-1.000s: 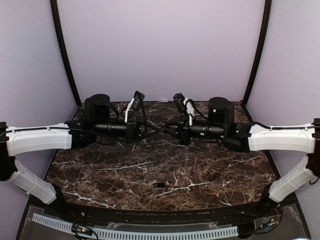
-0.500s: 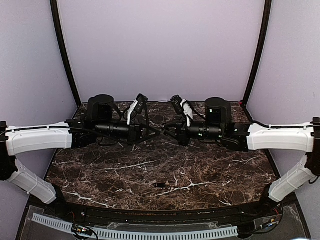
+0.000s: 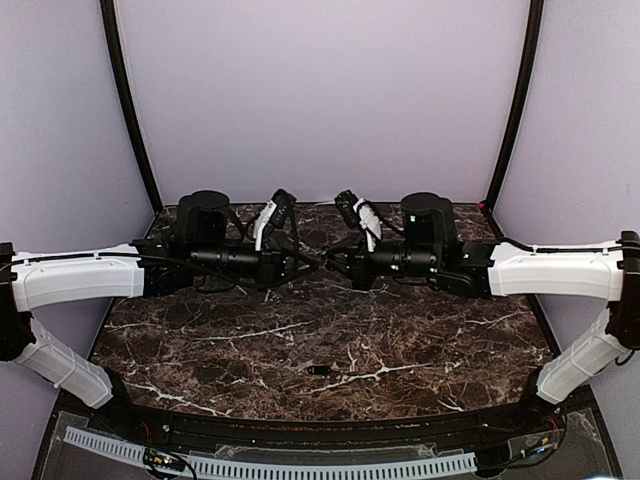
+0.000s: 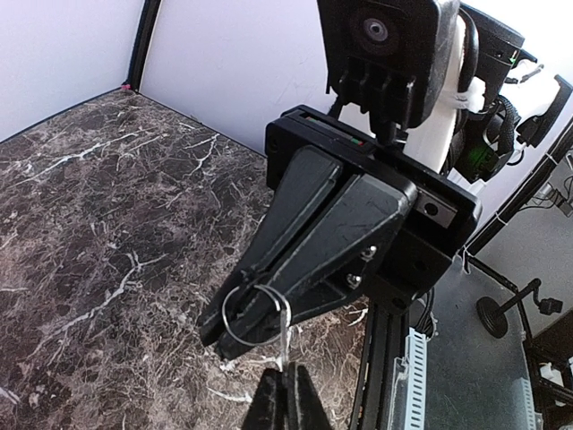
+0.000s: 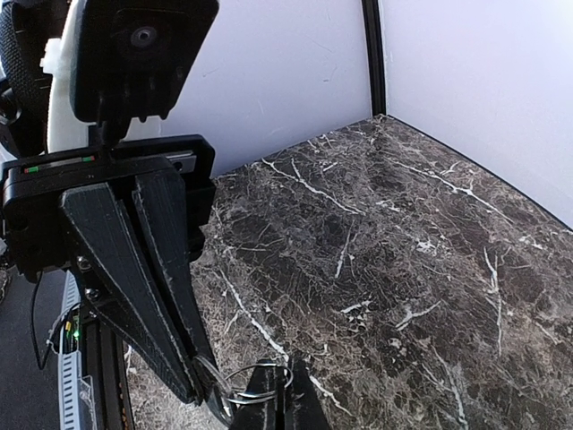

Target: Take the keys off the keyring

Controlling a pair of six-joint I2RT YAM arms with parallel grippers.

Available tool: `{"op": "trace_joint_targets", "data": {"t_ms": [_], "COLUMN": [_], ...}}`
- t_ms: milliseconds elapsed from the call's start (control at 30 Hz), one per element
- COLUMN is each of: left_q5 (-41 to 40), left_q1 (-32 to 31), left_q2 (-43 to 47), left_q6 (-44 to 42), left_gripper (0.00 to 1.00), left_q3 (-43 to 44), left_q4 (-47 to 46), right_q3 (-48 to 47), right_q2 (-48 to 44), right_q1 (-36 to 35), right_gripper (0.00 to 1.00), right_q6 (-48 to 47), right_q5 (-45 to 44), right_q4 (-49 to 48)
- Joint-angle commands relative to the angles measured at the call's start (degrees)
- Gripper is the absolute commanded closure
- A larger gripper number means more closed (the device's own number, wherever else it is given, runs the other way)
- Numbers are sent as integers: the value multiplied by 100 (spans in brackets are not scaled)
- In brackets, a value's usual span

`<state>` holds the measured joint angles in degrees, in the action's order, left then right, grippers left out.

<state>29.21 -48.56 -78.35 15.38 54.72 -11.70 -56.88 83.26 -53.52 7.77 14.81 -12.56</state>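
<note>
Your left claw (image 4: 285,381) and right claw (image 4: 226,333) pinch the keyring (image 4: 283,315) aloft, seemingly bare; one key (image 3: 320,370) lies on the near surface (image 3: 420,340) below.

Glossy marble table (image 3: 300,330) — metal keyring (image 4: 285,331)

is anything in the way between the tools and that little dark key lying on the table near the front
Nothing visible does. The key lies alone on the marble table, open from above. The left tool and right tool meet in the air over the far half, both shut on the wire ring.
</note>
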Motion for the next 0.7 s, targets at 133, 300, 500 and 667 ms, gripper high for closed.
{"op": "trace_joint_targets", "data": {"t_ms": [133, 300, 500, 667], "left_q5": [287, 276, 279, 199], "left_q1": [-206, -207, -207, -207], "left_q2": [205, 173, 58, -5], "left_q6": [-181, -107, -55, -40], "left_gripper": [100, 100, 100, 100], "left_q3": [114, 172, 331, 418], "left_q4": [-147, -70, 148, 290], "right_q3": [-211, -187, -219, -227], "right_q2": [196, 197, 243, 242], "right_q1": [17, -127, -471, -688], "right_gripper": [100, 100, 100, 100], "right_q6": [-11, -432, -1187, -1655], "right_q5": [-532, -975, -1671, -2018], "right_q4": [246, 370, 513, 503]}}
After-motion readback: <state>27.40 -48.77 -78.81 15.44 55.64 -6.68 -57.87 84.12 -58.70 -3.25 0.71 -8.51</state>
